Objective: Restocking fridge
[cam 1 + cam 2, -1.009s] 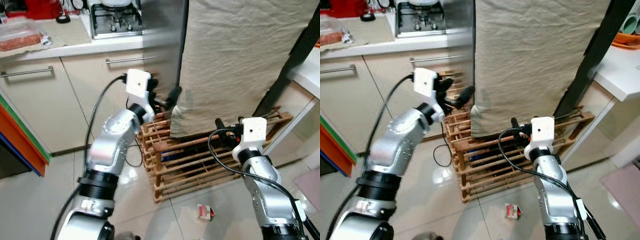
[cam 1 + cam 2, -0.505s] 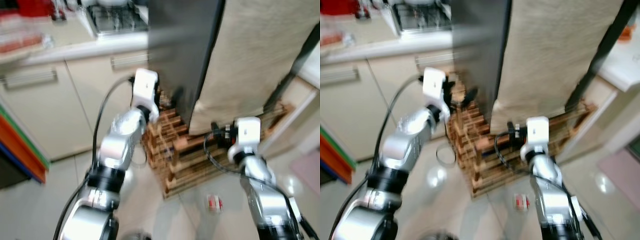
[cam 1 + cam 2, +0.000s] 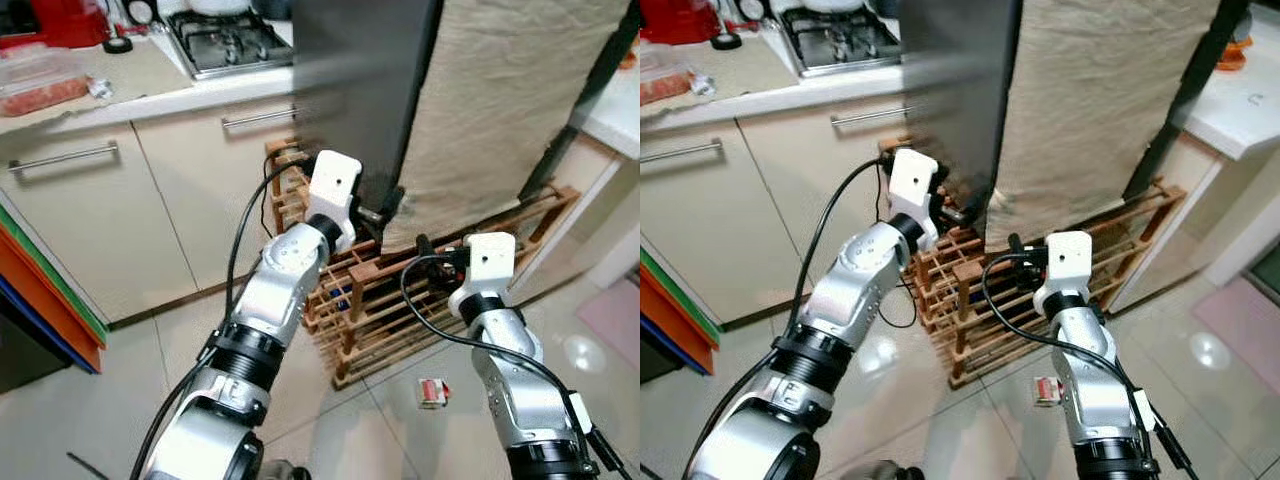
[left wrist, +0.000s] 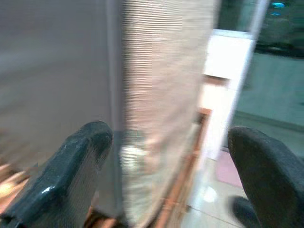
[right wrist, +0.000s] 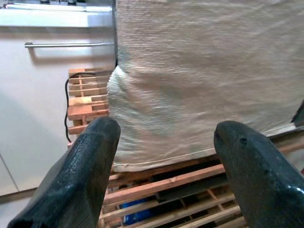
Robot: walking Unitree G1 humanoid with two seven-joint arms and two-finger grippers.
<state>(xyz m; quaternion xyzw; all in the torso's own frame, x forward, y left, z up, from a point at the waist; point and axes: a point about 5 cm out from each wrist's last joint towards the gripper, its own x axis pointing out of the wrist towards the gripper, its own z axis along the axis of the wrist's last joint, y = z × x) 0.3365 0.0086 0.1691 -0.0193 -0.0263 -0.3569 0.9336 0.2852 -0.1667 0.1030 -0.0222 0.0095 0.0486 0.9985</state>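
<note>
Scene: a kitchen corner, where a tall fridge [image 3: 360, 90] stands between the counter [image 3: 150, 90] and a white ledge [image 3: 1240, 110].
Fridge: its grey side panel faces the robot; a beige cloth [image 3: 500, 100] hangs over the front, reaching down to a wooden rack [image 3: 370, 310].
Rack: slatted wood, standing on the tiled floor [image 3: 100, 400] at the fridge's foot; something blue [image 5: 135, 213] lies between its lower slats.
Left claw [image 4: 166, 156]: raised at the fridge's lower corner, where the grey panel meets the cloth; its fingers [image 4: 76, 171] are spread wide and grip nothing.
Right claw [image 5: 166, 156]: held lower, in front of the rack and pointing at the cloth's bottom hem; its fingers [image 5: 85, 171] are spread apart, with nothing between them.
Counter: it carries a gas hob [image 3: 230, 40], a clear box [image 3: 40, 85] with red contents, a roll of tape [image 3: 117, 43] and a red thing [image 3: 55, 20] at the far edge.
Cabinets: cream doors below the counter, each with a long metal handle [image 3: 60, 158].
Floor: a small red-and-white carton [image 3: 432, 392] lies on the tiles just before the rack, near the right arm.
Left edge: orange, green and blue boards [image 3: 50, 290] lean beside the cabinets.
</note>
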